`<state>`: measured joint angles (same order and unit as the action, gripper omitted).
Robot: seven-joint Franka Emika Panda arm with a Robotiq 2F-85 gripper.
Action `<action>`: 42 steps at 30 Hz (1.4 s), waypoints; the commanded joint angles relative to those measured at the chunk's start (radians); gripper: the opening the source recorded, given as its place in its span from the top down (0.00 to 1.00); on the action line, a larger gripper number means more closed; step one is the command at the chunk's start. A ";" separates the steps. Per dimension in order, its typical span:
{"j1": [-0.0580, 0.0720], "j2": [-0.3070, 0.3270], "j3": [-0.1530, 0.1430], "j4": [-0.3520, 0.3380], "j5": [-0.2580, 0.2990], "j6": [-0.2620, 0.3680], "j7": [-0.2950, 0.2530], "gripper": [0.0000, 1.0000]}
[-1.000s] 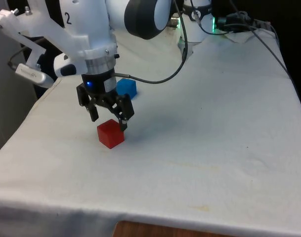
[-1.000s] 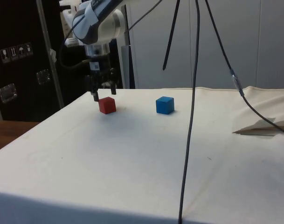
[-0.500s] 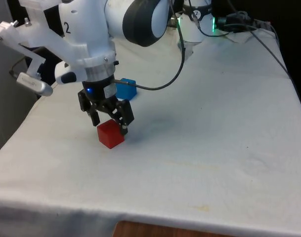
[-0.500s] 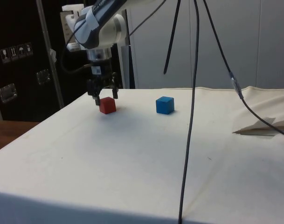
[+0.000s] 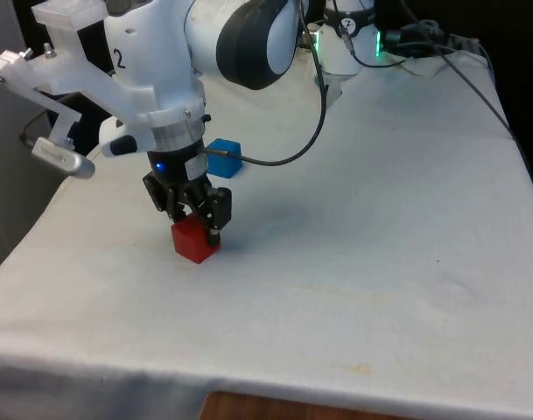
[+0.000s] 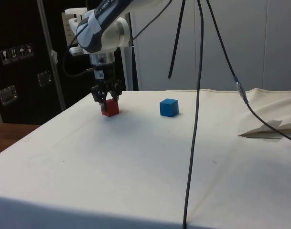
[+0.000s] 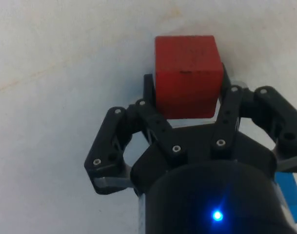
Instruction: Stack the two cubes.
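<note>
The red cube sits on the white cloth near the front view's left. My gripper has come down over it and is shut on it, one black finger against each side. In the wrist view the red cube sits squeezed between the fingers of the gripper. From the side, the gripper stands upright over the red cube, which rests on the cloth. The blue cube lies just behind the arm, and it stands apart from the red one in the side view.
A thin black cable hangs down across the side view. More cables and a crumpled fold of cloth lie at the robot's end of the table. The table's near edge runs below the red cube.
The gripper has dropped from just above the red cube down around it, and its fingers have closed from wide open onto the cube's sides. Neither cube has shifted.
</note>
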<state>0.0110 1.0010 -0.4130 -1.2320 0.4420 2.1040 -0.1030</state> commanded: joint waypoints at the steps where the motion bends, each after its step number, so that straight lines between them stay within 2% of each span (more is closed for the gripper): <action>1: -0.005 0.005 0.005 0.006 0.005 -0.003 -0.003 0.95; 4: -0.005 0.005 0.005 0.006 0.005 -0.003 -0.003 0.95; 5: 0.000 0.000 0.000 0.000 0.000 0.000 0.000 0.95; 6: -0.005 0.005 0.005 0.006 0.005 -0.003 -0.003 0.95; 14: 0.000 -0.001 0.000 -0.001 0.000 -0.003 -0.008 0.95; 22: 0.018 -0.060 -0.007 -0.062 -0.006 -0.015 -0.043 0.95; 23: 0.011 -0.044 -0.004 -0.041 -0.003 -0.024 -0.037 0.95; 24: 0.020 -0.067 -0.007 -0.071 -0.007 -0.015 -0.046 0.95; 26: 0.028 -0.091 -0.007 -0.098 -0.012 -0.018 -0.051 0.95; 31: 0.042 -0.127 -0.007 -0.139 -0.020 -0.019 -0.055 0.95; 32: 0.036 -0.119 -0.004 -0.128 -0.017 -0.024 -0.054 0.95; 35: 0.056 -0.158 -0.008 -0.172 -0.026 -0.022 -0.053 0.95; 40: 0.069 -0.198 -0.007 -0.213 -0.035 -0.023 -0.053 0.95; 41: 0.066 -0.198 -0.004 -0.213 -0.035 -0.026 -0.054 0.95; 42: 0.075 -0.215 -0.007 -0.230 -0.039 -0.023 -0.052 0.95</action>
<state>0.0800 0.7940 -0.4170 -1.4540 0.4050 2.0780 -0.1570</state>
